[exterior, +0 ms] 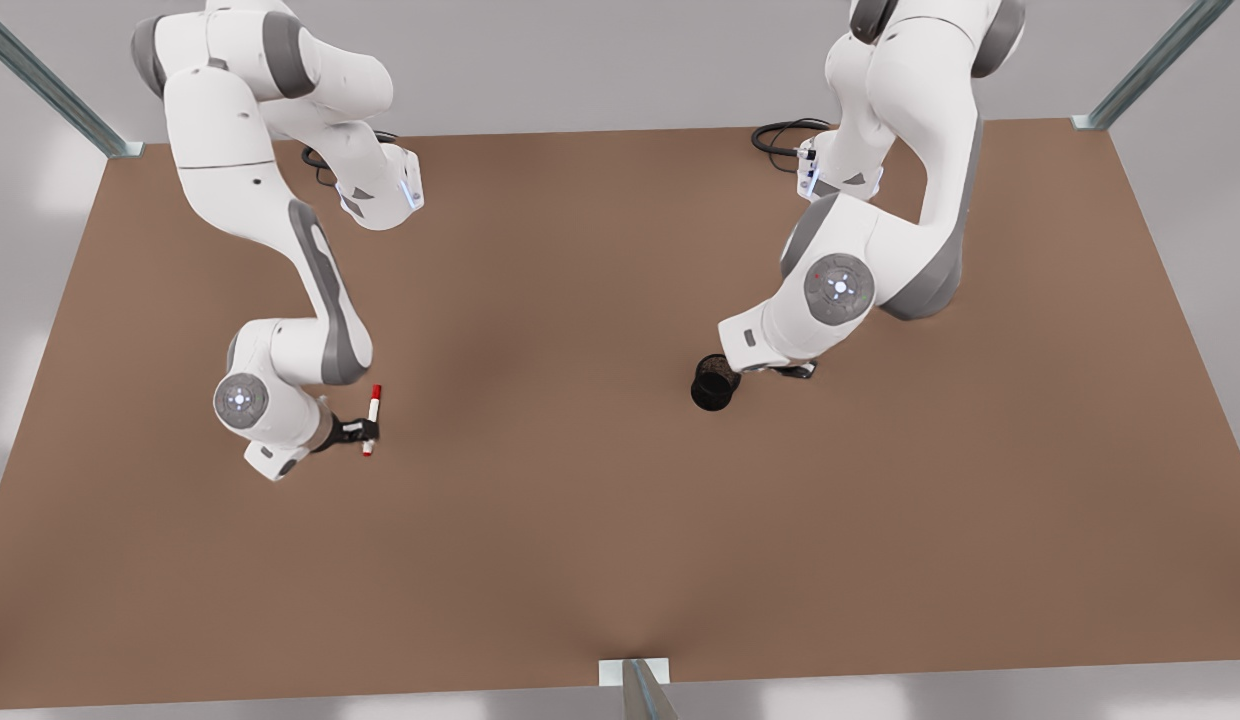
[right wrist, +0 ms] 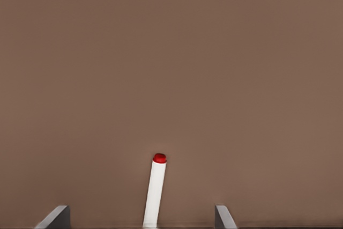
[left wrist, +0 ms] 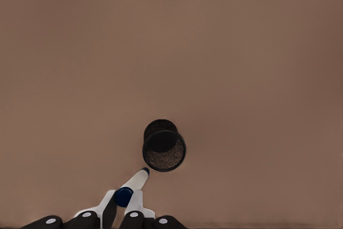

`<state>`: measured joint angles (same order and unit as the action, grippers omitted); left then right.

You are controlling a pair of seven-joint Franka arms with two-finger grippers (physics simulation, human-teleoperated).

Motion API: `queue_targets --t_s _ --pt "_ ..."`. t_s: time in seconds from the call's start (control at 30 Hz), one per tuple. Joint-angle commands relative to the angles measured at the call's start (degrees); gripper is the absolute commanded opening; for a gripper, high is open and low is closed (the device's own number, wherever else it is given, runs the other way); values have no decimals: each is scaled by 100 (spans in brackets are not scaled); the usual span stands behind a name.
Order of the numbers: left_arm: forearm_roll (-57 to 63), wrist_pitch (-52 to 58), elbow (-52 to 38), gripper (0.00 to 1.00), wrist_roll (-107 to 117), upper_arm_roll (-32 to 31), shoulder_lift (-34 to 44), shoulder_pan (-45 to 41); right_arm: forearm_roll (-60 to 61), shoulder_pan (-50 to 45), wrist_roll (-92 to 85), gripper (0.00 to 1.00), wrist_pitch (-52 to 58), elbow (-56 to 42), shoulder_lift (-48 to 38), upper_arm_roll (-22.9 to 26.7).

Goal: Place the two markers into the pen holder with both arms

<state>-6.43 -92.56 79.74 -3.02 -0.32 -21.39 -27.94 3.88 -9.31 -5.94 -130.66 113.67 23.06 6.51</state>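
Note:
The black mesh pen holder (exterior: 715, 383) stands upright on the brown table, right of centre in the front view. My left gripper (left wrist: 122, 197) hovers just beside it, shut on the blue-capped marker (left wrist: 131, 186), whose tip points at the pen holder (left wrist: 164, 146). On the front view's right, this left gripper (exterior: 795, 370) sits mostly under its own wrist. The red-capped marker (exterior: 372, 420) lies on the front view's left. My right gripper (exterior: 365, 432) is down over it, open. Its fingers (right wrist: 58, 217) stand wide apart on either side of the red marker (right wrist: 154, 191), not touching it.
The brown table (exterior: 600, 540) spreads wide around both arms. The two arm bases and a black cable (exterior: 785, 135) sit along the far edge. Metal frame posts (exterior: 635, 690) stand at the near edge and the far corners.

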Motion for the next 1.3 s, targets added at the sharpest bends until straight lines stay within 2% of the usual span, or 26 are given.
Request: queue_targets --t_s 0.0,0.2,0.4,0.57,0.63,0.73,0.77,0.87,1.0,1.03,1.07,1.17,1.23,1.27 --pt "-271 204 -2 21 2631 -21 -14 -54 17 43 -30 100 -838 304 -12 -36" --pt "-289 -51 51 21 2772 -12 -111 -160 25 26 31 100 -1102 726 49 -45" --pt "-307 -491 587 21 2772 -12 -208 -221 131 17 75 100 -1401 682 471 -45" --pt "-307 -710 622 21 2772 -12 -383 -239 131 26 75 98 -1621 682 673 -45" --pt "-298 -737 666 21 2772 -12 -436 -247 131 26 67 87 -1621 691 664 -45" --pt "-289 -825 701 21 2763 -12 -542 -239 131 17 75 53 -1577 717 577 -80" --pt "-289 -825 701 21 2754 -12 -568 -212 131 17 75 45 -1577 717 576 -80" --pt "-271 -825 798 21 2745 -4 -568 -230 131 17 75 39 -1577 718 603 -80" --pt "-263 -851 798 21 2719 -4 -665 -221 131 26 84 39 -1577 726 612 -80" --pt "-254 -851 798 91 2701 -4 -691 -221 131 26 75 38 -1577 726 612 -80" --pt "-254 -807 798 100 2693 -4 -691 -195 131 26 75 35 -1577 726 603 -80" --pt "-254 -755 780 100 2631 14 -665 -168 131 17 75 27 -1577 726 612 -80" --pt "-184 -263 587 100 1806 32 -516 428 131 17 75 25 -1586 717 612 -80" --pt "272 -17 377 100 1656 32 -507 692 131 26 67 25 -1577 717 612 -80"
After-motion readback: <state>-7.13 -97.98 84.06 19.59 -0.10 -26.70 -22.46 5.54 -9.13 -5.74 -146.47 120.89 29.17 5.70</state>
